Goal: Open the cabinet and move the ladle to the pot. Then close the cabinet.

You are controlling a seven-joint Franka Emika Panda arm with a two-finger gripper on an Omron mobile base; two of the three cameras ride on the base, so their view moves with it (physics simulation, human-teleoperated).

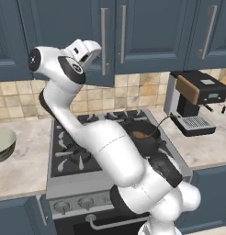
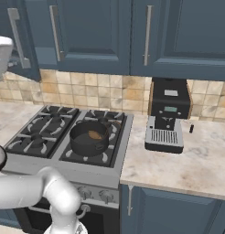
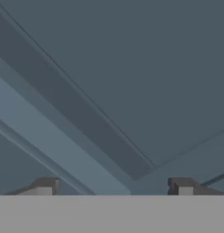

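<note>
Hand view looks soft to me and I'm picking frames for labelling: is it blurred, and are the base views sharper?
Hand view: soft and low in contrast, a close blue cabinet panel with smeared edges, the pincer tips dim. Left base view: crisp, evenly lit, no glare. Right base view: equally sharp, with faint shading under the pot.

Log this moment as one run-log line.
stage: closing cabinet | gripper: open, against blue door panel | ladle: in pot on stove | left door: slightly ajar
</note>
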